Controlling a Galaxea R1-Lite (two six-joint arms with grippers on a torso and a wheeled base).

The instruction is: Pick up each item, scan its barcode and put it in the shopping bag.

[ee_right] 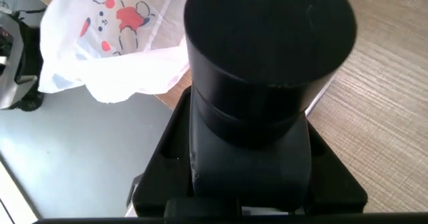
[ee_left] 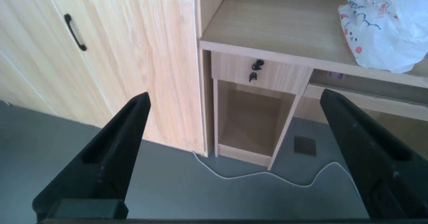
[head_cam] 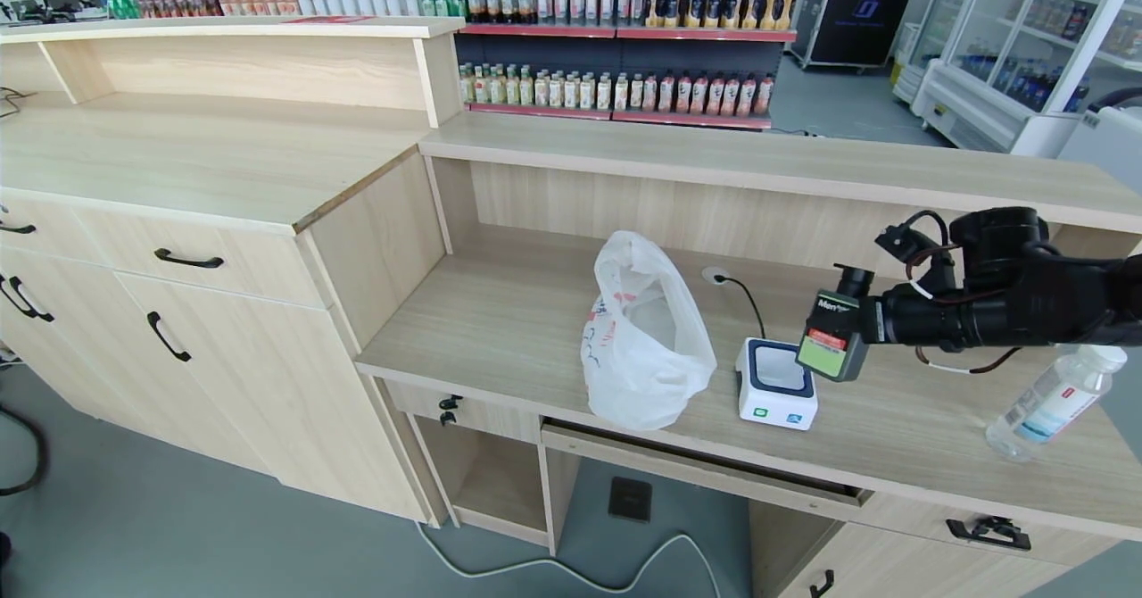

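My right gripper (head_cam: 864,323) is shut on a dark bottle (head_cam: 832,337) with a black cap and a green and red label. It holds the bottle on its side just above the right edge of the white barcode scanner (head_cam: 774,384). In the right wrist view the bottle's black cap (ee_right: 267,57) stands close before the camera, with the white shopping bag (ee_right: 114,37) beyond it. The bag (head_cam: 644,335) stands open on the counter, left of the scanner. My left gripper (ee_left: 234,164) is open, low beside the counter, above the grey floor.
A clear plastic bottle (head_cam: 1055,399) stands on the counter (head_cam: 500,321) at the far right, below my right arm. The scanner's cable (head_cam: 748,299) runs to a hole at the back. A raised shelf edges the counter's rear; cabinets (head_cam: 178,312) stand to the left.
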